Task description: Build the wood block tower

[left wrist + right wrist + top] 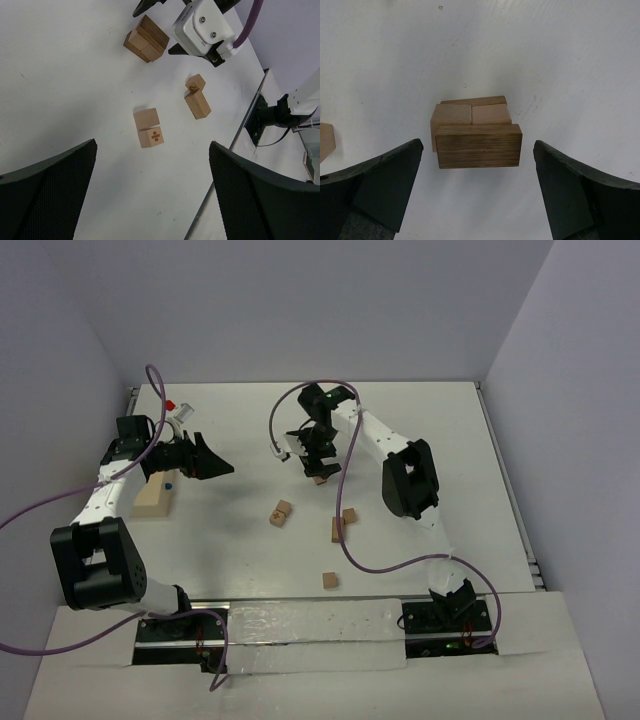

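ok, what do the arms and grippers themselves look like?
Both the left arm and right arm have white links with bulky black joint housings, each trailed by a looping purple cable. The left gripper and right gripper are black with two broad fingers; the left's look mesh-textured.

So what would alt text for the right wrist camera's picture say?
A small stack of wood blocks sits on a white table, a long darker block nearest the lens. The right gripper hangs open above, one dark finger each side, touching nothing.
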Motion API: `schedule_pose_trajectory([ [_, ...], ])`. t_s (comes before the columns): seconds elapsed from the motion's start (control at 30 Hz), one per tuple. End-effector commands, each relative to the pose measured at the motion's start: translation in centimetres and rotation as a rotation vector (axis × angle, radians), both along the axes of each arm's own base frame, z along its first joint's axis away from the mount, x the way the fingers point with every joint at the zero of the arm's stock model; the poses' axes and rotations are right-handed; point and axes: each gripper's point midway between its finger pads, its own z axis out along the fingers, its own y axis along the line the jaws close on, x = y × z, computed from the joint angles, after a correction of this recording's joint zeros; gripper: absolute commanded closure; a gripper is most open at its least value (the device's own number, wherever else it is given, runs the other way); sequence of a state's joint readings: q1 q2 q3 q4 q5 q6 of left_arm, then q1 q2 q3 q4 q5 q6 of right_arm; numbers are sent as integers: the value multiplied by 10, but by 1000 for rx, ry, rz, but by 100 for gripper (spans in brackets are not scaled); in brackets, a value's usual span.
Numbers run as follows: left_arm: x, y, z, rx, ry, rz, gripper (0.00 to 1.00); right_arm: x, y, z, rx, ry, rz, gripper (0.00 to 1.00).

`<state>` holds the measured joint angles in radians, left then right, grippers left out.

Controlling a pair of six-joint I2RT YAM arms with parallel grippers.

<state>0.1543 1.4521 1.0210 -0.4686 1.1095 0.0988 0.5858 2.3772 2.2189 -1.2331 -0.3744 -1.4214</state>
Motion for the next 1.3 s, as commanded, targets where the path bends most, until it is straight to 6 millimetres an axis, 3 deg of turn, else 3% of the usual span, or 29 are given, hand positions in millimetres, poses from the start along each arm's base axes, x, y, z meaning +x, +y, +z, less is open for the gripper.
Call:
schedule_pose_trajectory([
  [0.0, 3, 0, 9, -8, -52, -24, 1, 7, 14, 23, 49, -48, 0, 0],
  [0.1, 3, 1, 11, 0, -60, -16, 1, 8, 18, 51, 96, -77, -21, 0],
  [0.2, 5, 3, 15, 12, -75, 5, 1, 6, 22, 93, 171, -125, -41, 0],
  [0.27, 9, 6, 19, 24, -72, 52, 1, 3, 28, 138, 270, -191, -60, 0],
  [0.33, 20, 13, 23, 47, -61, 143, 1, 0, 33, 170, 361, -220, -119, 0],
  [0.37, 23, 17, 27, 60, -68, 183, 1, 2, 37, 200, 435, -277, -153, 0],
  [0.43, 34, 32, 32, 90, -75, 307, 1, 7, 48, 223, 538, -301, -290, 0],
  [0.47, 38, 38, 34, 96, -80, 354, 1, 2, 46, 247, 593, -322, -360, 0],
  [0.57, 49, 60, 44, 121, -112, 510, 1, -10, 55, 251, 633, -260, -560, 0],
  [0.67, 48, 62, 47, 142, -135, 506, 1, -36, 69, 229, 593, -101, -621, 0],
  [0.77, 34, 50, 46, 184, -209, 349, 1, -60, 77, 201, 542, 59, -660, 0],
  [0.83, 17, 40, 39, 226, -280, 195, 1, -64, 77, 193, 546, 122, -712, 0],
  [0.93, 9, 28, 40, 323, -450, -12, 1, -68, 71, 185, 560, 190, -749, 0],
  [1.1, -14, -19, 3, 487, -591, -531, 5, -47, 26, 197, 641, 219, -888, 0],
  [1.2, -28, -52, -14, 532, -646, -773, 5, -33, -14, 189, 651, 237, -1000, 0],
  [1.27, -35, -72, -28, 543, -681, -886, 5, -23, -55, 182, 665, 223, -1100, 0],
])
